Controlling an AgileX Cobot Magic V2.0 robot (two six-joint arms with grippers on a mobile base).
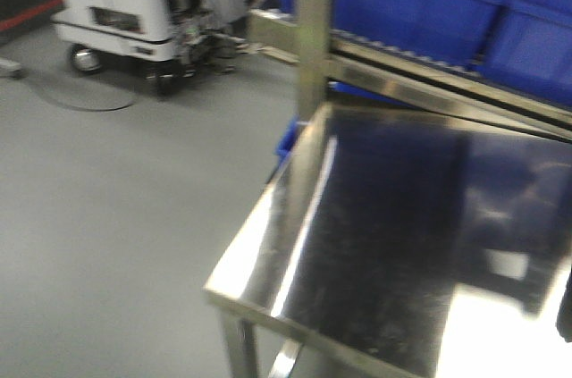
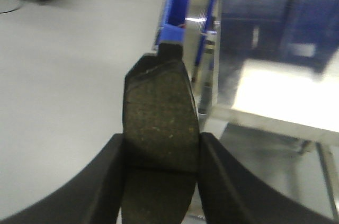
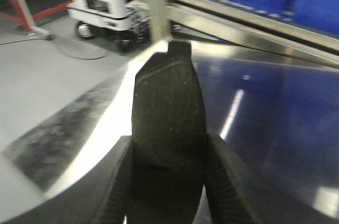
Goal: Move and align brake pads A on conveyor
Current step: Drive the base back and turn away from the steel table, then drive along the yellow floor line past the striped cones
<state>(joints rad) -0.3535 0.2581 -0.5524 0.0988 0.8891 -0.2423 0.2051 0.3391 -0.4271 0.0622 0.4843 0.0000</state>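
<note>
My left gripper (image 2: 160, 152) is shut on a dark grey brake pad (image 2: 159, 107), gripped across its width with its end tab pointing away, held in the air over the grey floor beside the steel table's corner. My right gripper (image 3: 168, 152) is shut on a second brake pad (image 3: 168, 102) the same way, held above the shiny steel tabletop (image 3: 254, 107) near its left edge. The charcoal conveyor belt is out of view. The other pads are out of view. Neither gripper shows in the front view.
The steel tabletop (image 1: 375, 217) fills the right of the front view, with an upright steel post (image 1: 313, 29) at its back corner. Blue bins (image 1: 420, 3) sit on a sloped roller rack behind. A white wheeled machine (image 1: 125, 3) stands on the grey floor at the far left.
</note>
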